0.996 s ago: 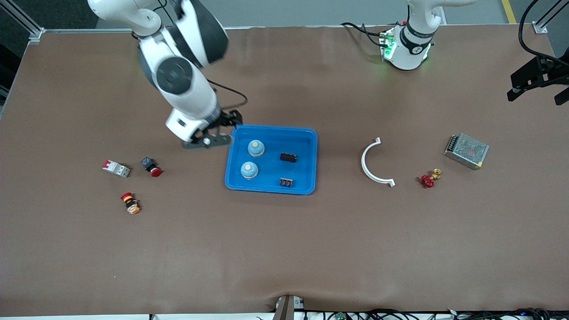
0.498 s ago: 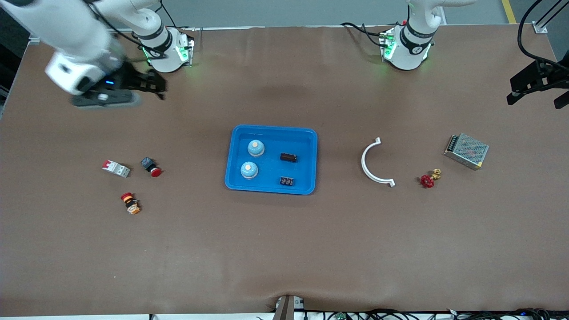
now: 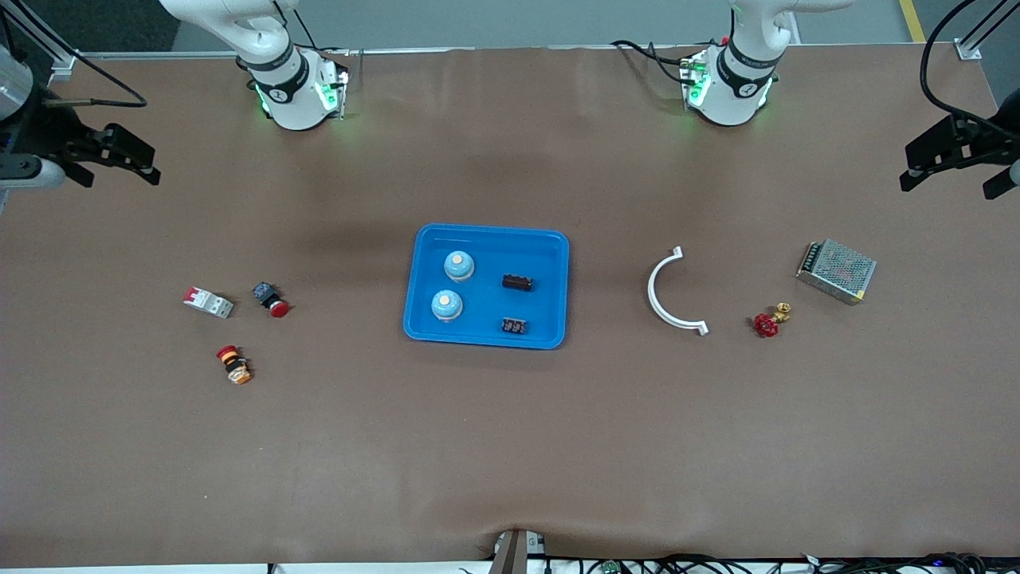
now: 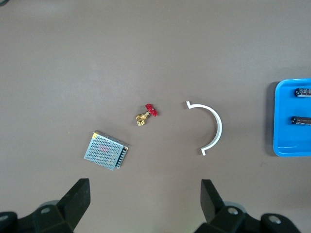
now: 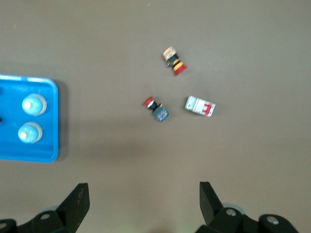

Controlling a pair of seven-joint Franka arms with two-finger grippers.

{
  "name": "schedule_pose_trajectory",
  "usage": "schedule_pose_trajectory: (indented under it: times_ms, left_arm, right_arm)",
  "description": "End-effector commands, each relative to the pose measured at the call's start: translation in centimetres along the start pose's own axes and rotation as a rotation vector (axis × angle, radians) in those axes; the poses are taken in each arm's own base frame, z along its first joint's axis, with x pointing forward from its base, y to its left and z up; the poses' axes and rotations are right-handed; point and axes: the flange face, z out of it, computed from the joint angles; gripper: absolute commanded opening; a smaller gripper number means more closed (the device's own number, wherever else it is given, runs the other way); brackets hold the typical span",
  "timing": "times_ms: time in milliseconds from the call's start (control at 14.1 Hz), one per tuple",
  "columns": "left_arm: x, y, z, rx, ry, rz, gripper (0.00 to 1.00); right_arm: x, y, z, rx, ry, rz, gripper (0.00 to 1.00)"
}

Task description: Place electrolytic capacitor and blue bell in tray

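The bright blue tray [image 3: 550, 247] sits at the table's middle. In it stand two blue bells [image 3: 458, 265] [image 3: 446, 304] with cream buttons and lie two small black capacitors [image 3: 516, 282] [image 3: 513, 325]. My right gripper [image 3: 115, 155] is open and empty, raised over the right arm's end of the table. My left gripper [image 3: 952, 155] is open and empty, raised over the left arm's end. The right wrist view shows the tray's edge [image 5: 52, 121] with both bells [image 5: 34, 104]. The left wrist view shows the tray's edge [image 4: 281, 121] with both capacitors [image 4: 302, 91].
A white and red breaker [image 3: 209, 302], a red-capped push button [image 3: 271, 300] and an orange and red button [image 3: 233, 364] lie toward the right arm's end. A white curved bracket [image 3: 668, 291], a red and brass valve [image 3: 769, 320] and a metal mesh power supply [image 3: 836, 271] lie toward the left arm's end.
My right arm has pulled away from the tray's edge and swung up to the right arm's end of the table. The tray's contents and the left arm have not moved.
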Motion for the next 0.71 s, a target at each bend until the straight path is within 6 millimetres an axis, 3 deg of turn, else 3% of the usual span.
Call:
schedule_pose_trajectory:
  times_ms: [0,285,641]
  left_arm:
    - [0.25,0.53,0.41,-0.008,-0.014,0.030,1.00]
    - [0.30,0.61,0.43,-0.008,-0.014,0.032,1.00]
    - [0.31,0.69,0.43,-0.008,-0.014,0.033,1.00]
  right_arm:
    - [3.59,0.94,-2.39,-0.017,0.037,0.037,1.00]
    - [3.51,1.90,-2.25,-0.015,0.022,0.054,1.00]
    - [3.52,1.74,-2.12,-0.016,0.015,0.054,1.00]
